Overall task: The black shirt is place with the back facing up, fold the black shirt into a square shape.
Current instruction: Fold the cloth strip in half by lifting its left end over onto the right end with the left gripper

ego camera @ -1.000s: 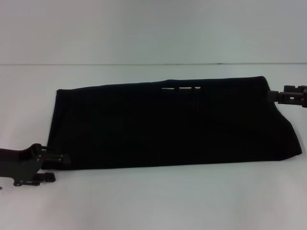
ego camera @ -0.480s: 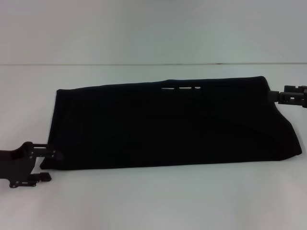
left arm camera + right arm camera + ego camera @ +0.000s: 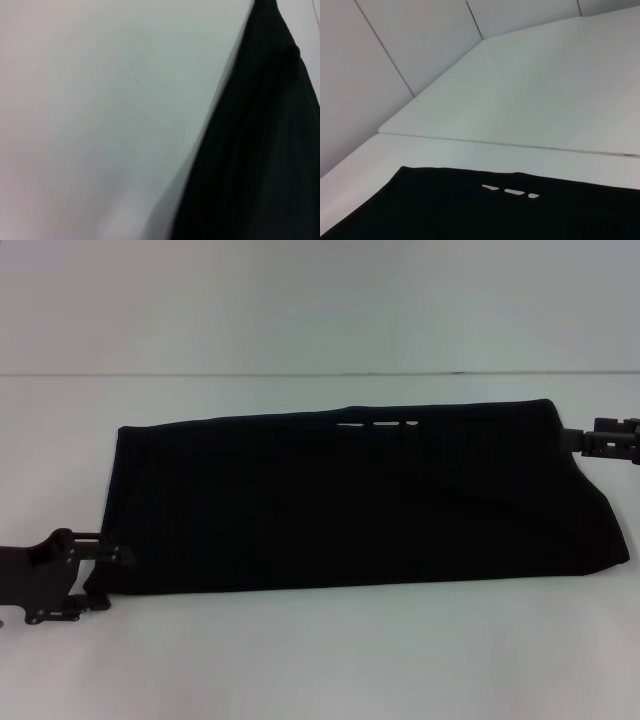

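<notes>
The white counter (image 3: pixel 320 660) fills nearly all we see, meeting a pale panelled wall (image 3: pixel 420 45) behind. On it the black shirt (image 3: pixel 350 500) lies flat as a long band running across the middle, already folded lengthwise, with a few slivers of white lettering (image 3: pixel 377 425) peeking out at its far edge. We judge the sides are folded in, and the end-to-end fold that would make a square is not yet done. Our left pincer (image 3: pixel 95 575) sits at the shirt's near left corner, our right pincer (image 3: pixel 585 440) at its far right corner; the left is open and has no cloth in its grip, but we cannot tell how far the right is parted or whether it has cloth.
</notes>
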### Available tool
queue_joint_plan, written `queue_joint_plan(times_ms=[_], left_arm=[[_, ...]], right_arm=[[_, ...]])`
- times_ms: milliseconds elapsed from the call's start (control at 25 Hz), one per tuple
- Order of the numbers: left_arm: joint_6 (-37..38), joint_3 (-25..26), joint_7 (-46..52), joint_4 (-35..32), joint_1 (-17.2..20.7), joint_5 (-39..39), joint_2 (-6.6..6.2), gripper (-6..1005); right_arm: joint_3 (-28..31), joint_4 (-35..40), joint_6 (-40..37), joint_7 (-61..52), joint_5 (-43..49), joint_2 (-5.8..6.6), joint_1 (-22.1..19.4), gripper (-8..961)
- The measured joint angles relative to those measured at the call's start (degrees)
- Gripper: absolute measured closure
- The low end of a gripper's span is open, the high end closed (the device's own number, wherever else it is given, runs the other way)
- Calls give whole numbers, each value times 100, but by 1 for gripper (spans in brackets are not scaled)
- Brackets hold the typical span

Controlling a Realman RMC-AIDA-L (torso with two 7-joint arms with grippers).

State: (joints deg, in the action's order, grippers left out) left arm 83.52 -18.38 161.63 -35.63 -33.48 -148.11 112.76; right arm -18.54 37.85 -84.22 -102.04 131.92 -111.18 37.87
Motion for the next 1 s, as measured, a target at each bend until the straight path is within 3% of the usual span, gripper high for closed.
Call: queue_joint_plan(times_ms=[1000], left_arm=[[-282, -57, -225, 38, -129, 2, 0, 308]], right_arm=[[0, -6, 32, 0, -26, -9, -8, 12]])
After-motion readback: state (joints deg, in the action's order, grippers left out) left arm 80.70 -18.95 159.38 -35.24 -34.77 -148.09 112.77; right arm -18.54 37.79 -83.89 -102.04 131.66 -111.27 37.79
